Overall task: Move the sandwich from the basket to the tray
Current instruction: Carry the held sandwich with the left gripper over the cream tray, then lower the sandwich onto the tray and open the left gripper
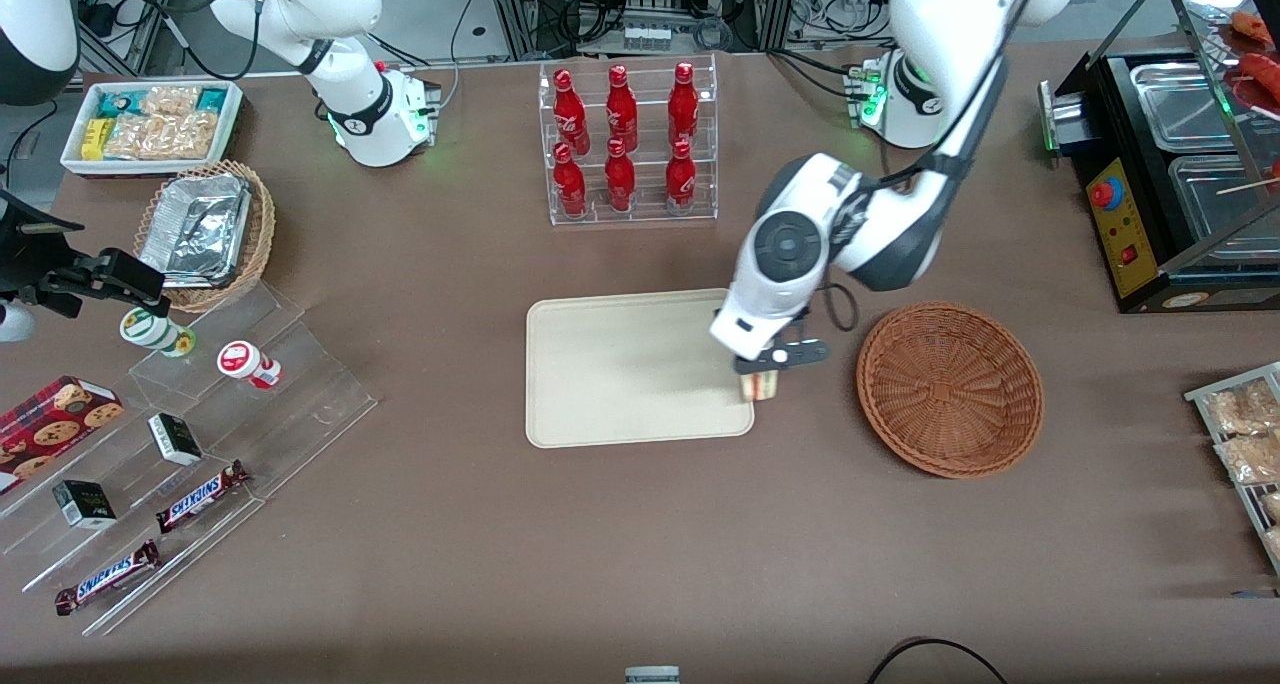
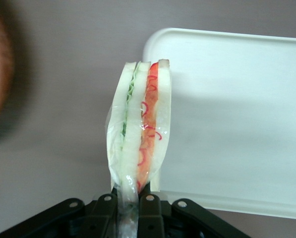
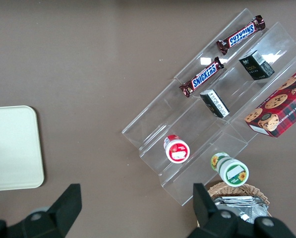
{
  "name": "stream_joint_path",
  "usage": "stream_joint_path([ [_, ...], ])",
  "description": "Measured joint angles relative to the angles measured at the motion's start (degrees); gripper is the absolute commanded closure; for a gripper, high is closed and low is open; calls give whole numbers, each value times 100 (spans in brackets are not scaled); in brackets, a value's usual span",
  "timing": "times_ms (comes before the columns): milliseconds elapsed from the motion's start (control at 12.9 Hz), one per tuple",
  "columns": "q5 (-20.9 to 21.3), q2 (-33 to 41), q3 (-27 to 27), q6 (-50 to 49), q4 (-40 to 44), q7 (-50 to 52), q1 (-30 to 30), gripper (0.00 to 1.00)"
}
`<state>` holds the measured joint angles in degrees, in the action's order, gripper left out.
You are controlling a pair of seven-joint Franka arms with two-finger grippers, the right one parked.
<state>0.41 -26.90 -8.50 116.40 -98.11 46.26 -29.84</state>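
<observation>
**Sandwich held over the tray's edge**

Sandwich (image 2: pixel 140 129) sits clamped between the gripper (image 1: pixel 768 369) fingers, which are closed tight on its wrapped lower end, the black pads (image 2: pixel 148 208) pressing it from both sides. The wedge stands up from the gripper, with its cut face showing: pale bread, a green layer on one side and a red layer on the other, all inside clear film.

In the front view the gripper hangs at the corner of the tray (image 1: pixel 620 374) that lies nearest the basket (image 1: pixel 950 389), and the sandwich shows just under the fingers, straddling the tray's rim. The sandwich does not touch the tray but is held well above it. The wrist view agrees: the tray's rounded corner and pale floor lie just beside the sandwich, brown table (image 1: pixel 600 544) on its other side.

The basket stands near the gripper, toward the working arm's end of the table, apart from the tray, with bare weave showing inside it. A blurred piece of its reddish rim also shows in the wrist view.

Farther from the front camera than the gripper, a clear rack of red bottles (image 1: pixel 625 139) stands above the tray in the front view.
</observation>
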Motion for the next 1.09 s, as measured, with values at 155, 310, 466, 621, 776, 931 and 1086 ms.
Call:
stream_joint_path([
  [155, 0, -383, 1, 0, 442, 338, -277, 100],
  [310, 0, -710, 1, 0, 847, 703, -511, 100],
  [466, 0, -1029, 2, 0, 1225, 1026, -708, 100],
  [621, 0, -1293, 4, 0, 1515, 1213, -861, 100],
  [776, 0, -1472, 4, 0, 1740, 1300, -958, 100],
  [931, 0, -1621, 7, 0, 1951, 1398, -1031, 100],
  [1086, 0, -1729, 13, 0, 2084, 1480, -1100, 100],
])
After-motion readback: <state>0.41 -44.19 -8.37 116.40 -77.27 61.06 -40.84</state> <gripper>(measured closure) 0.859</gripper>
